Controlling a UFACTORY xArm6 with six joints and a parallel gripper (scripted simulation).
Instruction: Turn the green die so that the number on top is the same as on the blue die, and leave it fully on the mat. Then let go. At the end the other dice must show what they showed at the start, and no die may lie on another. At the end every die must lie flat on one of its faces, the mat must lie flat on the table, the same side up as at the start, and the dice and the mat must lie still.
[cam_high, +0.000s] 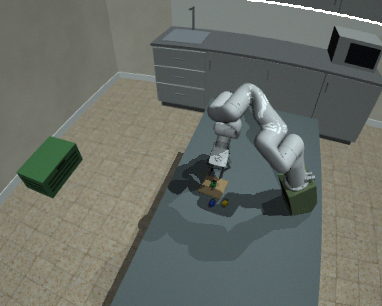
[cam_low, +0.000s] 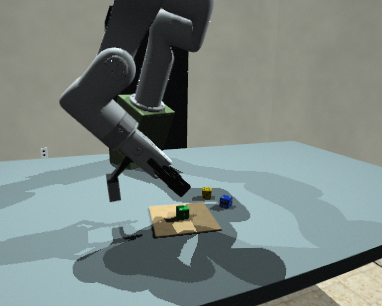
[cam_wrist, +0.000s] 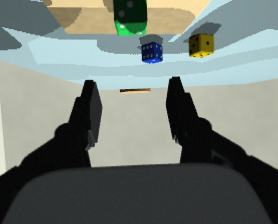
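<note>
Holding nothing: gripper (cam_low: 147, 190) spread apart, hanging above the desk (cam_low: 300, 200) on a slant, aimed toward the mat (cam_low: 165, 227). Resting on that mat, well inside its edges and apparently flat on one face, the green die (cam_low: 182, 211); just beyond the mat's far edge, directly on the desk, the blue die (cam_low: 226, 201) and near it the yellow die (cam_low: 206, 192), apart from each other and from the mat. Cannot read either top face surely enough to confirm a match, so treating the job as finished could mean leaving the wrong number up. If going back in for another turn: danger of descending on that slant and clipping a corner, tipping the green die onto an edge or skidding it off the mat toward the blue die. Danger too of catching a fingertip on the mat, dragging or folding it. Sweeping low past the far edge could nudge the blue or yellow die and change what they show. Safer, probably, to check the top faces from above first, then approach squarely with the fingers clear of both neighbours.
</note>
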